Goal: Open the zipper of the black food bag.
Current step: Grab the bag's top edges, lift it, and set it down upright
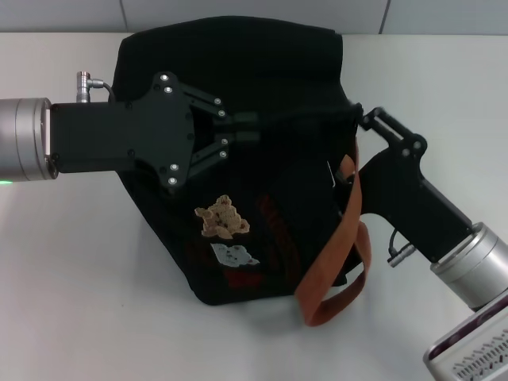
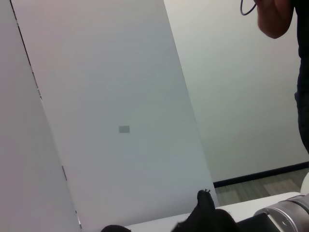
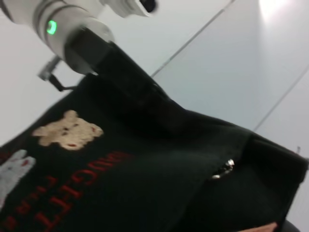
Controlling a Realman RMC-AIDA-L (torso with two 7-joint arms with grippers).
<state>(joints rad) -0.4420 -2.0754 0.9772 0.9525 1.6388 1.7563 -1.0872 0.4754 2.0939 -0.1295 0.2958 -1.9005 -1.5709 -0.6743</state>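
Observation:
The black food bag [image 1: 270,71] stands mid-table, its tan bear patch [image 1: 222,218] and white bear patch [image 1: 234,255] facing me, with an orange-brown strap [image 1: 337,238] hanging down its right side. My left gripper [image 1: 246,129] reaches in from the left and is shut on a ridge of fabric at the bag's top. My right gripper [image 1: 359,117] is at the bag's upper right corner, at the other end of that ridge. In the right wrist view a silver pull tab [image 3: 223,168] lies on a seam of the bag [image 3: 145,159]. I cannot tell whether it belongs to the zipper.
The bag rests on a white table [image 1: 79,278] with a panelled wall behind. A pale ribbed device [image 1: 476,353] is mounted on my right arm, at the front right corner. In the left wrist view a person [image 2: 275,17] stands at the right edge, partly visible.

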